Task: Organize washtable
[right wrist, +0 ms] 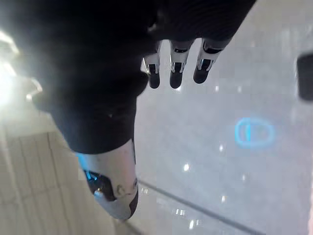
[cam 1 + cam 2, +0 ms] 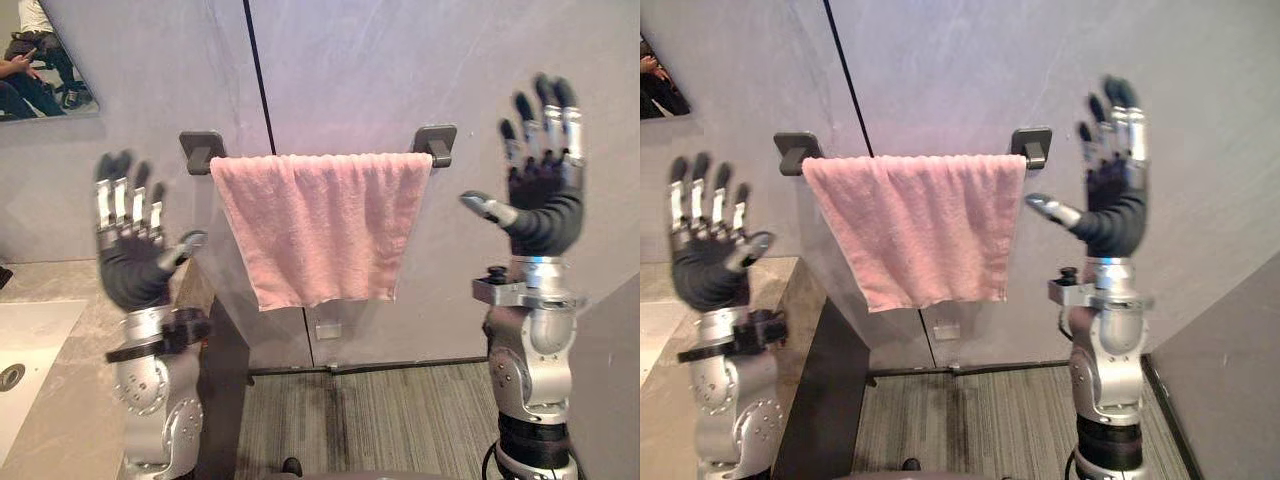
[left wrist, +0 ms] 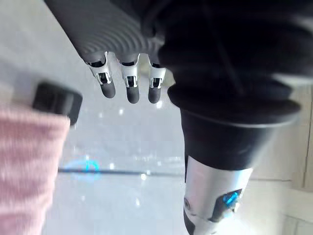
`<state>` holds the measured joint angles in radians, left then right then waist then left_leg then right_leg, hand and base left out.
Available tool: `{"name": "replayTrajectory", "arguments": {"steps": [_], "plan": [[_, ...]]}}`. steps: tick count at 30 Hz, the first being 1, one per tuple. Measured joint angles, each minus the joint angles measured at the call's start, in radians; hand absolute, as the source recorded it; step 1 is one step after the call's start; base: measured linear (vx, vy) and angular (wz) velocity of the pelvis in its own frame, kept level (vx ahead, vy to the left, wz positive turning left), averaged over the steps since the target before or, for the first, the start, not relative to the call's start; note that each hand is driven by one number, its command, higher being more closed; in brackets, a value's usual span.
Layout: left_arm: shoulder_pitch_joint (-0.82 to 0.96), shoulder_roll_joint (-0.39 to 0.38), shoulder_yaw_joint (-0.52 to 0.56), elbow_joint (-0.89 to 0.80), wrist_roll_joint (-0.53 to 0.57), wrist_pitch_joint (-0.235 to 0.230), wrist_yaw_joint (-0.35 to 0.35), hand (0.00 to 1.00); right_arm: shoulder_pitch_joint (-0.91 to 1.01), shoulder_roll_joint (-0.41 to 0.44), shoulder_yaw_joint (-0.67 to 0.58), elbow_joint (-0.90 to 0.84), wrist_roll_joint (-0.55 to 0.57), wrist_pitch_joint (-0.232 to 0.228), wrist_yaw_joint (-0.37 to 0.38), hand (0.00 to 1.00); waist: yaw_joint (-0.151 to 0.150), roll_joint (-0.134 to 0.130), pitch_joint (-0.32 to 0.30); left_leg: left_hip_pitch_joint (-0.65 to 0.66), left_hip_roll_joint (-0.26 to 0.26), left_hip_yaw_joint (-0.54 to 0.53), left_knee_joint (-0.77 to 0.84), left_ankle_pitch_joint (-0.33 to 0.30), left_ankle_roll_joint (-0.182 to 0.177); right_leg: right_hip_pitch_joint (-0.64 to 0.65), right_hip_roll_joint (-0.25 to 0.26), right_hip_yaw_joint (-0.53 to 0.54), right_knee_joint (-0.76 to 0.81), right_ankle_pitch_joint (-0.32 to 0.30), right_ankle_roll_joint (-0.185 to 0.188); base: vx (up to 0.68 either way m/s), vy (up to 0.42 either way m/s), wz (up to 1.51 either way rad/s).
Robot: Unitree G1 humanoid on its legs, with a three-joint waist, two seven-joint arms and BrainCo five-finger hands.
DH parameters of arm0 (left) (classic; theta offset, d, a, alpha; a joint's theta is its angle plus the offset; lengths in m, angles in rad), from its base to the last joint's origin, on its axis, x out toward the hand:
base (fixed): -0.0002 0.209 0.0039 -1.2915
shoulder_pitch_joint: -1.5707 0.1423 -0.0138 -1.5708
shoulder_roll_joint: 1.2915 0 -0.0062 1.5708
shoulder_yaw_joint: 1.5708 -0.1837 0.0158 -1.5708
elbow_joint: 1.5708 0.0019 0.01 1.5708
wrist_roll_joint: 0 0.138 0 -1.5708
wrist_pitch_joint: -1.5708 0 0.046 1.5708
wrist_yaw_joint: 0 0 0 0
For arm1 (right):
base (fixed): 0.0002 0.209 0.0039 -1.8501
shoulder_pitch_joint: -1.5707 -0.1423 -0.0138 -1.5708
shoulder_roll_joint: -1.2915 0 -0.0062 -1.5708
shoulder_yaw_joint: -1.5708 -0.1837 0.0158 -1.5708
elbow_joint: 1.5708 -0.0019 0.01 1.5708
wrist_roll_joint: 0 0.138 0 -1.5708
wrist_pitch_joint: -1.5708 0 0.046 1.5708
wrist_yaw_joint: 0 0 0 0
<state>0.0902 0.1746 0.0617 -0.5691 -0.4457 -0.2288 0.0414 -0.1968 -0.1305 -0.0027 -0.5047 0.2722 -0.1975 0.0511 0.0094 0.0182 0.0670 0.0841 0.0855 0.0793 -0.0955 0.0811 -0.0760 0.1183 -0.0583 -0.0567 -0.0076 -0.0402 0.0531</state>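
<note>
1. Hanging on the grey wall (image 2: 350, 60) between two dark brackets, one on the left (image 2: 201, 150) and one on the right (image 2: 437, 143), a pink towel (image 2: 320, 225) is draped over the rail, which it hides. Its lower edge slants, lower on the left.
2. The left hand (image 2: 130, 255) is raised palm-forward to the left of the towel, near the left bracket and below it. Its fingers are straight and spread and its thumb points toward the towel. It holds nothing and is clear of the cloth.
3. In the left wrist view its fingers (image 3: 132, 90) show straight, with the towel's edge and one bracket past them.
4. The right hand (image 2: 543, 200) is raised higher, to the right of the right bracket. Its fingers point straight up and apart, the thumb juts toward the towel, and it holds nothing.
5. At lower left lies the stone-coloured surface (image 2: 70, 400) with a white sink (image 2: 25, 350) set into it, a drain at the basin's edge.
6. A mirror (image 2: 45, 60) at upper left reflects a seated person.
7. Below the towel is a grey striped floor (image 2: 380, 410).
</note>
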Motion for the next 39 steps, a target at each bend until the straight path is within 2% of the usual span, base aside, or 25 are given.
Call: {"name": "replayTrajectory", "arguments": {"steps": [1, 5, 10, 14, 21, 30, 33, 39], "plan": [[-0.022, 0.020, -0.037, 0.008, -0.034, 0.001, -0.046, 0.00, -0.016, -0.002, 0.036, 0.005, 0.016, 0.000, 0.023, 0.00, 0.000, 0.001, -0.001, 0.000, 0.000, 0.000, 0.000, 0.000, 0.000, 0.000, 0.000, 0.000, 0.001, 0.000, 0.000, 0.00, 0.000, 0.00], [-0.084, 0.039, -0.115, 0.096, -0.100, 0.008, -0.131, 0.00, -0.047, -0.034, 0.128, 0.065, 0.043, 0.003, 0.073, 0.00, -0.001, 0.005, -0.003, 0.003, -0.001, 0.001, 0.000, 0.000, 0.000, 0.000, 0.000, 0.002, 0.004, 0.000, 0.000, 0.00, 0.000, 0.00], [-0.091, 0.052, -0.200, 0.184, -0.114, 0.029, -0.193, 0.00, -0.048, -0.071, 0.221, 0.163, 0.048, 0.019, 0.132, 0.00, -0.017, 0.008, -0.005, 0.004, 0.000, 0.002, 0.000, 0.001, 0.001, 0.000, 0.000, 0.003, 0.004, 0.000, 0.000, -0.01, -0.001, 0.00], [-0.105, 0.075, -0.236, 0.253, -0.111, 0.048, -0.216, 0.00, -0.048, -0.096, 0.258, 0.221, 0.048, 0.033, 0.166, 0.00, -0.022, 0.008, -0.005, 0.004, 0.000, 0.003, 0.000, 0.001, 0.001, -0.001, 0.000, 0.005, 0.004, 0.000, 0.000, 0.00, 0.000, 0.00], [-0.147, 0.075, -0.255, 0.372, -0.078, 0.068, -0.216, 0.00, -0.048, -0.126, 0.296, 0.352, 0.032, 0.070, 0.192, 0.00, -0.023, 0.008, -0.005, 0.001, 0.001, 0.004, 0.000, 0.001, 0.001, -0.003, 0.002, 0.005, 0.002, 0.000, 0.000, 0.00, 0.000, 0.00], [-0.157, 0.076, -0.255, 0.549, 0.017, 0.096, -0.207, 0.00, -0.049, -0.157, 0.350, 0.500, -0.009, 0.110, 0.218, 0.00, -0.021, 0.006, -0.007, -0.022, 0.003, 0.013, 0.000, 0.000, 0.000, -0.019, 0.003, 0.024, -0.022, 0.016, 0.000, 0.00, 0.000, -0.03], [-0.173, 0.077, -0.254, 0.613, 0.077, 0.107, -0.183, 0.00, -0.051, -0.153, 0.366, 0.555, -0.019, 0.130, 0.218, 0.00, -0.020, 0.006, -0.007, -0.025, 0.003, 0.017, 0.000, 0.000, 0.000, -0.020, 0.004, 0.029, -0.031, 0.022, 0.000, 0.00, -0.005, -0.04], [-0.200, 0.077, -0.242, 0.666, 0.149, 0.109, -0.141, 0.00, -0.054, -0.151, 0.365, 0.586, -0.053, 0.133, 0.210, 0.00, -0.020, 0.003, -0.009, -0.030, 0.004, 0.018, 0.000, 0.000, 0.000, -0.025, 0.004, 0.030, -0.031, 0.022, 0.000, 0.00, 0.000, 0.00]]}}
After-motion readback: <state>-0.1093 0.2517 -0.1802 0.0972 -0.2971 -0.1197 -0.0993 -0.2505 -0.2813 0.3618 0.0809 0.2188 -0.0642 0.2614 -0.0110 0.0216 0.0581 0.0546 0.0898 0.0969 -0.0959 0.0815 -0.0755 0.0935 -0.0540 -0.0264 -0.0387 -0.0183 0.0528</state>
